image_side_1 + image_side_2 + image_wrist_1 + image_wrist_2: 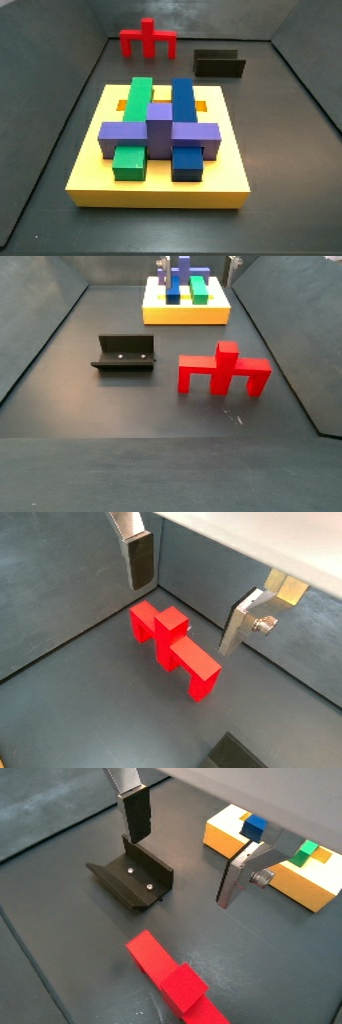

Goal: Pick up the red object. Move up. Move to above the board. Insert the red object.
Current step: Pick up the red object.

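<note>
The red object stands on the dark floor, a bright red arch with a stub on top, also seen in both side views. My gripper hangs above it, open, with nothing between its silver fingers. The red object is apart from both fingers. In a wrist view the gripper shows with the red object below it. The board is a yellow slab bearing green, blue and purple blocks, well away from the red object. I can make out the gripper in only one side view.
The fixture stands on the floor beside the red object, also seen in both side views. Dark walls enclose the floor on all sides.
</note>
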